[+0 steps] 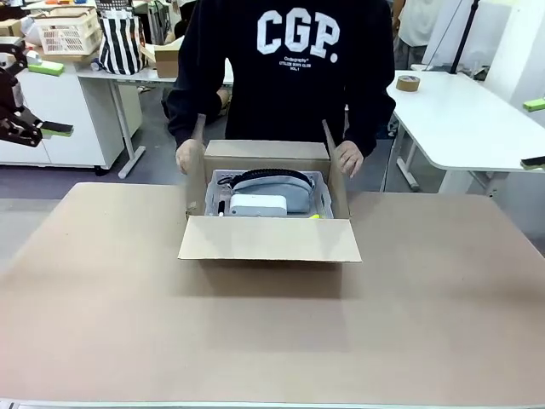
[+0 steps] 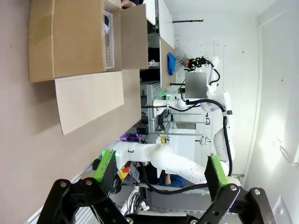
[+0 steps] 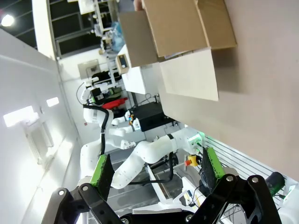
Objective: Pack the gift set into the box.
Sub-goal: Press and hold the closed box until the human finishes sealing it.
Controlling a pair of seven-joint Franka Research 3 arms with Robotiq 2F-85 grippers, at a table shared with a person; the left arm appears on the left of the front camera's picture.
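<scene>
Front view: box toward the far middle of the brown table, open, with the near flap folded out flat toward the robot's side. Side flaps stood upright, pinned by a person's hand at one side and the other hand opposite, likely to keep the mouth clear. Inside, a grey pouch and a white case lying in a grey tray. Looks already packed, with closing not yet done. Left gripper at the picture's left edge, well apart from the box, jaws apart and holding nothing. Right gripper at the right edge, green pads likewise spread.

Left wrist view: left gripper with jaws wide apart and empty, looking along the table at the box well off, tray edge just visible inside.

Right wrist view: right gripper open-jawed and empty too, box far ahead with its flat flap nearest. Standing off on both sides, probably to leave room for the person's hands.
</scene>
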